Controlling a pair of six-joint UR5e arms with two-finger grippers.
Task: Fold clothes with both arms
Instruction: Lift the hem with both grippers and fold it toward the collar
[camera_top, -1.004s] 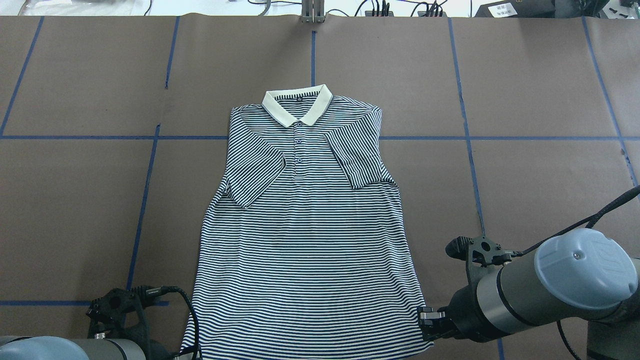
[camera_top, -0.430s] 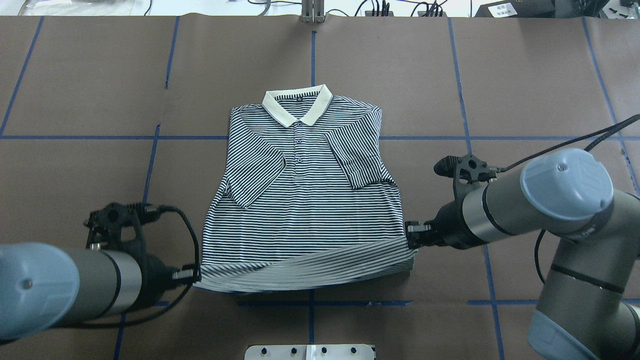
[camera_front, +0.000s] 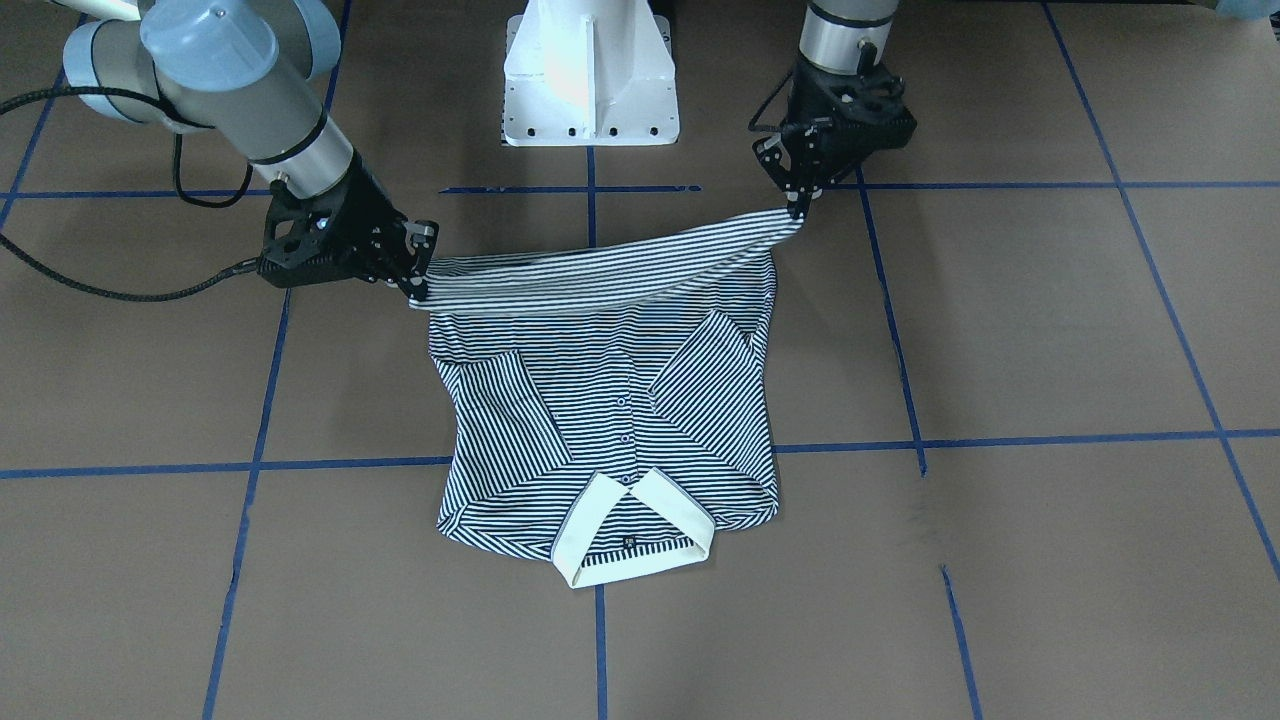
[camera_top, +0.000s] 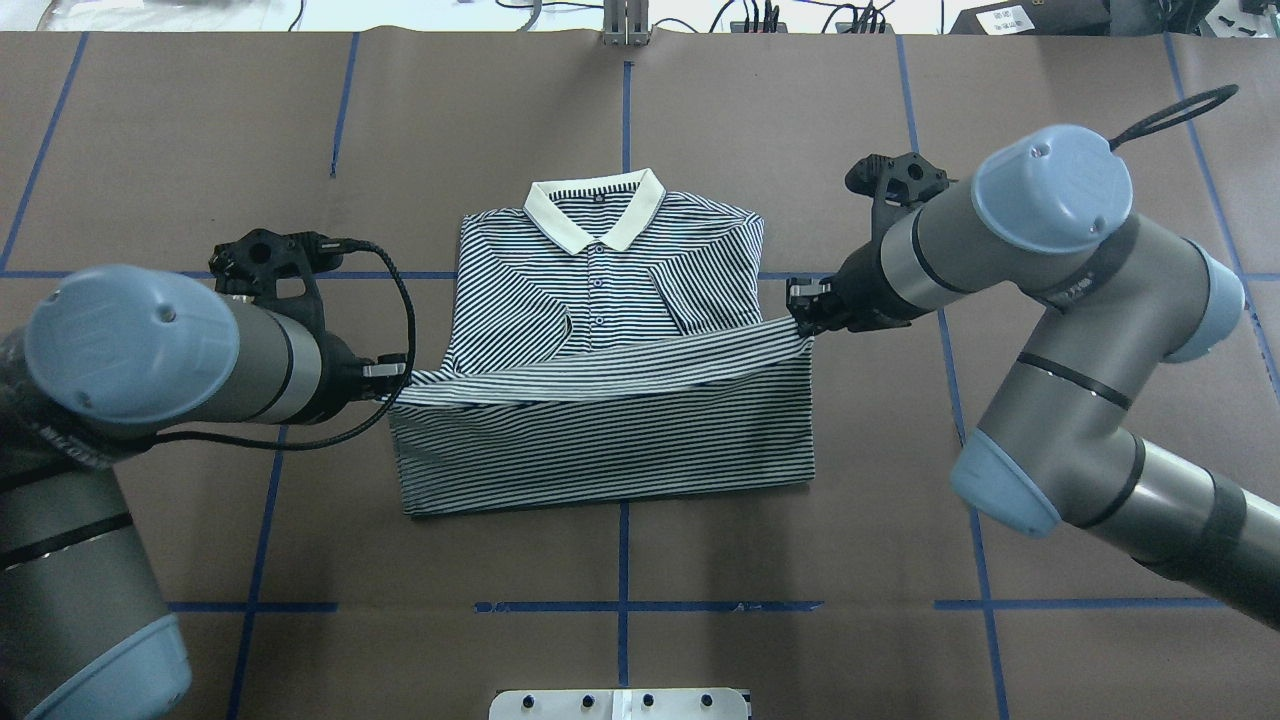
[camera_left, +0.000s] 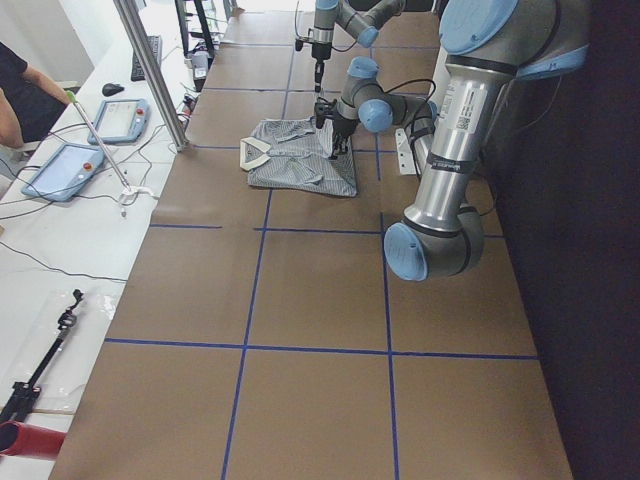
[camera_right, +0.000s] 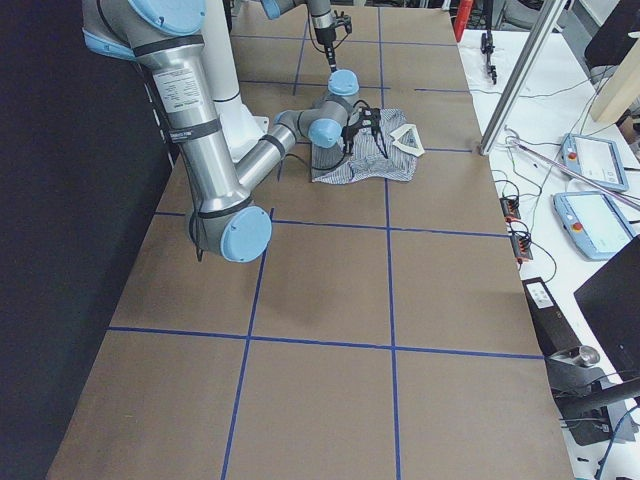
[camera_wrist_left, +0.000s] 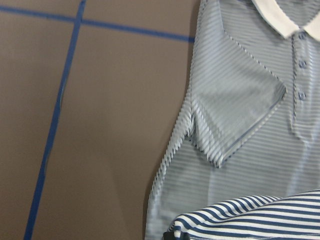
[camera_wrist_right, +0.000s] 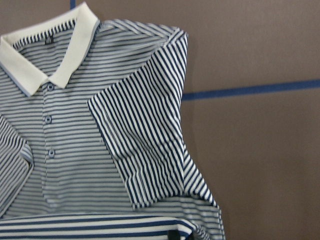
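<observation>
Nearest my base, the fold line of the thin navy-and-white striped short-sleeved polo shirt (camera_top: 610, 445) lies flat on the brown paper-covered tabletop (camera_top: 200, 150). If I pull forward too hard, I judge that this doubled layer could drag and the whole garment could slide toward the far edge.

Above it, my left end effector (camera_top: 392, 378) is pinched closed on one hem corner and my right end effector (camera_top: 802, 312) is pinched closed on the other. The lifted hem band (camera_top: 600, 365) sags between them. The right corner sits farther out than the left, so laying it down like this would likely leave a slanted edge. So thin a pinch could also slip and drop a corner.

Beyond, the two sleeves (camera_top: 515, 335) are folded inward over the chest, and a dragging hem might flip them open. Farthest, the plain cream collar (camera_top: 595, 212) lies flat, and overshooting would bury it.
</observation>
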